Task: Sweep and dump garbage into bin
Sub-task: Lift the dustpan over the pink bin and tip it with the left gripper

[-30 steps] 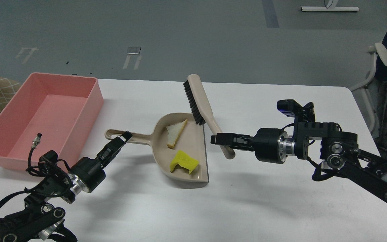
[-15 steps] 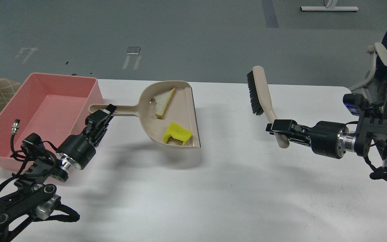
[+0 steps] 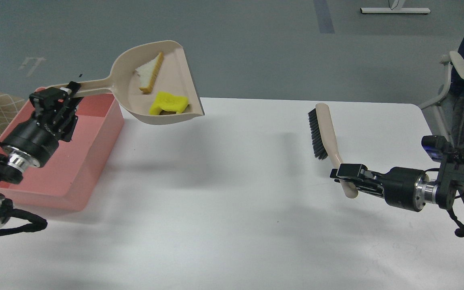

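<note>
A: In the head view, why is the dustpan (image 3: 159, 86) so high?

B: The left end effector (image 3: 61, 100) clamps its handle, so the bread slice (image 3: 150, 72) and yellow chunk (image 3: 168, 103) can clear the wall of the bin (image 3: 95, 161).

A: And the right end effector (image 3: 346, 175)?

B: It grips the brush (image 3: 326, 135) aside, above the bench (image 3: 232, 201).

bread slice (image 3: 148, 73) & yellow chunk (image 3: 168, 103) in raised dustpan (image 3: 175, 68), pink bin (image 3: 91, 133) on table

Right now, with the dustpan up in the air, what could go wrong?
The dustpan is held only by its handle end in the left jaws, so it might wobble or twist. The bread and yellow chunk lie loose near its open lip, beside the pink bin rather than above it, so tipping now could drop them on the table.
</note>
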You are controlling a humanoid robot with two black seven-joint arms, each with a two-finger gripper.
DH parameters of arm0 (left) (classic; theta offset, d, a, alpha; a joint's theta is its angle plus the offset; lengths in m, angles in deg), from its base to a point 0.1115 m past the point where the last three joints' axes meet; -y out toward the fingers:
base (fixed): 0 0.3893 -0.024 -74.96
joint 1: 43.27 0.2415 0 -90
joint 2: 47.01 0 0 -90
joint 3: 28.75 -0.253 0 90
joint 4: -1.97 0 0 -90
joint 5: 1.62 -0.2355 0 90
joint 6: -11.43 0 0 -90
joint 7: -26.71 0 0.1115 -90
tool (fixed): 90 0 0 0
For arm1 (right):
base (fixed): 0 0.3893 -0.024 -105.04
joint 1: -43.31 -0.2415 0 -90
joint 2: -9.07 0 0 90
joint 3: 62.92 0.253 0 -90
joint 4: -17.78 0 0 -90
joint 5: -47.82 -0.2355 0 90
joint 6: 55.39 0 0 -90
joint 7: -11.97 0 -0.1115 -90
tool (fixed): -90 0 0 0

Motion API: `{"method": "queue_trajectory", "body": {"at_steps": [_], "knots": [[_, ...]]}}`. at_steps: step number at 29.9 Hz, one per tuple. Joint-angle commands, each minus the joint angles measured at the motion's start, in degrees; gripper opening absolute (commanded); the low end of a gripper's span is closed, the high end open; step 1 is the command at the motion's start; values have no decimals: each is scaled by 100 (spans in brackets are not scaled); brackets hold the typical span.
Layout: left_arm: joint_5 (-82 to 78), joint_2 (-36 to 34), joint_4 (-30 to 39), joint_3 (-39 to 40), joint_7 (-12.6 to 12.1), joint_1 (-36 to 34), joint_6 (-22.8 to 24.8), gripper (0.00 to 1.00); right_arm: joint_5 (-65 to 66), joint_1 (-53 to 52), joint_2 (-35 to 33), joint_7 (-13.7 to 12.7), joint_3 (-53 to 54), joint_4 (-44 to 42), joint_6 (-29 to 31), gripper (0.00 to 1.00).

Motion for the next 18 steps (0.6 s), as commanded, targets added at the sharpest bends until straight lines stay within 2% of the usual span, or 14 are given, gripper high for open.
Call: {"method": "queue_trajectory", "body": {"at_steps": [1,6,11,13,18], "knots": [[499,-663,-105,141,48,336,234,0,1,62,9,-1,-1,22,0,1],[826,-1253,-597,159,127,513,375,0,1,115,44,-1,-10,57,0,1],[738,-1675,-1405,168,347,513,665,0,1,185,62,-1,-10,66,0,1],[651,-1903,-1791,159,519,522,884,0,9,221,97,-1,-10,100,0,1],[-164,-2132,-2109,115,519,522,973,0,9,229,167,-1,-19,101,0,2]]}}
